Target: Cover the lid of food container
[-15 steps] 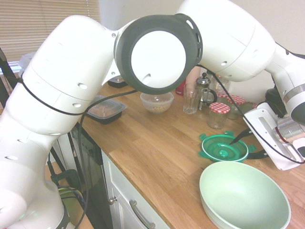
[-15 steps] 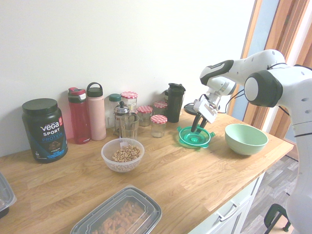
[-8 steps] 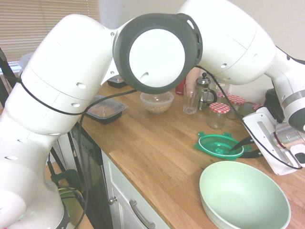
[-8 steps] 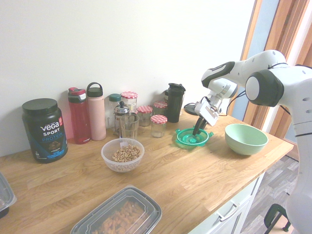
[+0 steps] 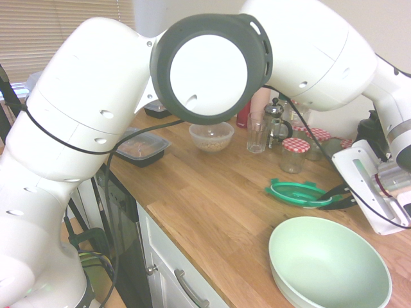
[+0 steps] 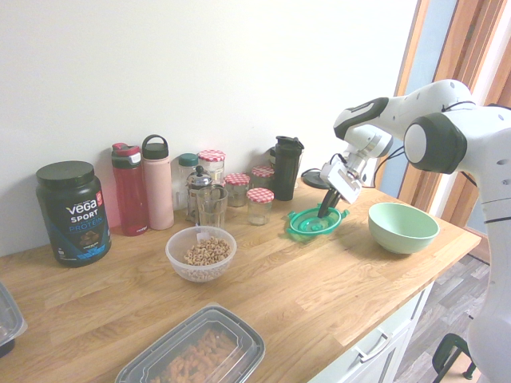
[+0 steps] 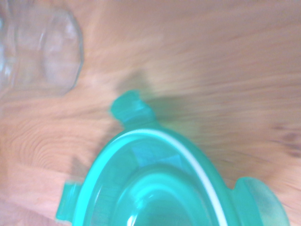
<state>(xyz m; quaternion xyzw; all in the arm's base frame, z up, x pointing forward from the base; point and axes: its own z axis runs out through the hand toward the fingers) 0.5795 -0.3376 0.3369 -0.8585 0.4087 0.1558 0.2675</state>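
In the first exterior view, the arm (image 5: 308, 58) reaches over the counter (image 5: 192, 199) to the right, the gripper (image 5: 326, 199) angled down and left. Its two dark fingers are pinched together on the rim of the lid (image 5: 297, 193). The lid is round, green, translucent plastic with tabs, held tilted, at the far side of the smooth, pale green bowl (image 5: 327, 263). The clear, round container (image 5: 212, 138) sits uncovered, far left of the lid, on wood-grain worktop.

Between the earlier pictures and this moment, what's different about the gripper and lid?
The gripper has closed on the rim of the green lid. The lid has tipped: its gripper side has come up, so the first exterior view now shows it as a narrower oval. The food container and pale green bowl stayed put.
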